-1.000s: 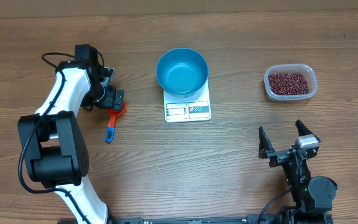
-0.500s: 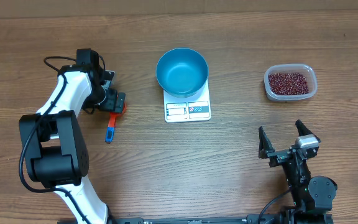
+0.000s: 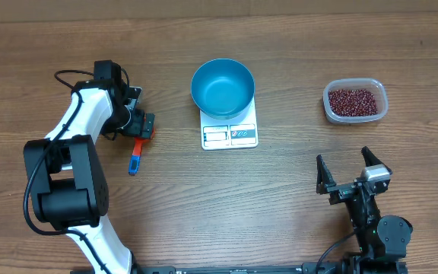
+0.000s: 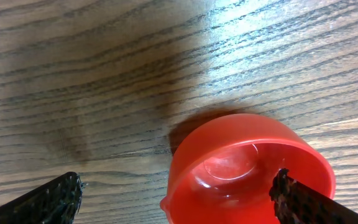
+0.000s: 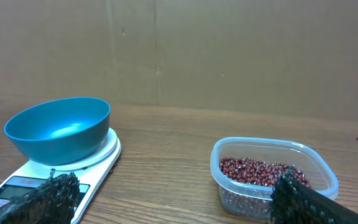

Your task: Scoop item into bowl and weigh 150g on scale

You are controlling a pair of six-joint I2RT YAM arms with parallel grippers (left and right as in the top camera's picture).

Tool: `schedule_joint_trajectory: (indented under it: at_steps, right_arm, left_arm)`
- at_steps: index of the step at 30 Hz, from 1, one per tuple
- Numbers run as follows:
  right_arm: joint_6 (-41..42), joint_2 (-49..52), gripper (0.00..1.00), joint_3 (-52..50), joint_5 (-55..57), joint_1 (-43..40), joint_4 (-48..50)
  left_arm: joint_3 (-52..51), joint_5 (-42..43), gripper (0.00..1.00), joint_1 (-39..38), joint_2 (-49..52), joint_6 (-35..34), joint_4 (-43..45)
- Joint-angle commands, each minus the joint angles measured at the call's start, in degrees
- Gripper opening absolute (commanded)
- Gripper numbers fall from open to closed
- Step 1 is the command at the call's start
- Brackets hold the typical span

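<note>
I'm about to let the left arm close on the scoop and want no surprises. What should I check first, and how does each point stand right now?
1. Jaws of the left gripper open: ok.
2. Red cup of the scoop centred between the fingers: not ok, it sits toward one finger.
3. Empty bowl seated on the scale: ok.
4. The beans lie in the uncovered tub: ok.
5. The right gripper is open and apart from the tub: ok.
6. Scale display at zero: cannot tell, too small to read.
</note>
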Motion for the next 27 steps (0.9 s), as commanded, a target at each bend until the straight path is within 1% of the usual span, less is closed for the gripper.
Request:
schedule_joint_trajectory:
  at_steps: [1, 5, 9, 16, 18, 24, 27]
  right_arm:
    - [-0.1, -0.5, 1.00, -0.6, 0.2, 0.4, 0.2]
    - [-0.1, -0.5, 1.00, -0.6, 0.2, 0.4, 0.2]
    - [-0.1, -0.5, 1.00, -0.6, 0.2, 0.4, 0.2]
    - [-0.1, -0.5, 1.00, -0.6, 0.2, 0.4, 0.2]
    - [-0.1, -0.5, 1.00, -0.6, 0.2, 0.4, 0.2]
    - [-0.1, -0.5, 1.00, -0.6, 0.2, 0.4, 0.2]
    - [-0.1, -0.5, 1.00, -0.6, 0.2, 0.4, 0.2]
  left_arm:
    - [-0.4, 1.1, 0.92, 0.3, 0.6, -0.7, -0.1]
    - [-0.4, 1.1, 0.82, 0.3, 0.6, -0.7, -0.1]
    - [-0.4, 1.1, 0.75, 0.3, 0.6, -0.7, 0.0]
    - [-0.4, 1.1, 0.73, 0.3, 0.6, -0.7, 0.1]
    - [-0.4, 1.1, 0.70, 0.3, 0.6, -0.7, 0.1]
    - [-0.4, 1.1, 0.66, 0.3, 0.6, -0.7, 0.1]
    - [-0.4, 1.1, 0.63, 0.3, 0.7, -0.7, 0.1]
